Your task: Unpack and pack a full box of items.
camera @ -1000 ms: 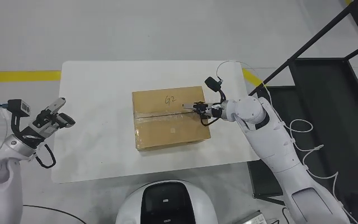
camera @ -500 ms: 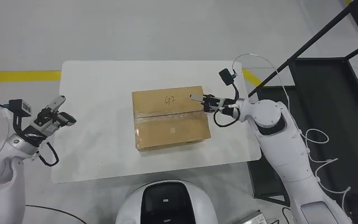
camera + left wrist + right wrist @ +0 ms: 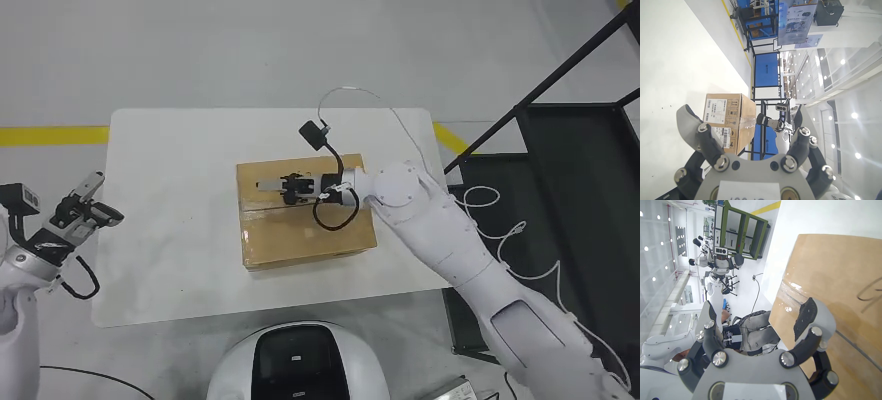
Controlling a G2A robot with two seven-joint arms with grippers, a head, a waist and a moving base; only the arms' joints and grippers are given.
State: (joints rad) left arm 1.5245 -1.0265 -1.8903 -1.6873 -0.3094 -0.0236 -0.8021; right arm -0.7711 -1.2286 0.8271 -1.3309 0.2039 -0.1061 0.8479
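White table point(image 3: 170, 220) w/ one cardboard box point(image 3: 300, 240) approx. centre (flaps taped shut).

Right arm point(image 3: 440, 235) stretched leftward, right claw point(image 3: 268, 185) fingers spread; left claw point(image 3: 98, 197) out at side, fingers spread

I see a box point(image 3: 305, 215) of plain brown cardboard, matt and faintly fibrous, its top seam sealed with glossy clear tape point(image 3: 791, 291), and smooth white paper labels point(image 3: 717, 110) stuck on its left side. It rests on a table point(image 3: 170, 200) whose white top looks smooth and matt. The right gripper point(image 3: 759, 308) has smooth grey fingers point(image 3: 825, 317), plastic or metal I cannot tell, faced with black rubbery pads point(image 3: 805, 317) of rough, dimpled texture and fastened with bright metal screws point(image 3: 785, 357); the left gripper point(image 3: 743, 111) looks the same.
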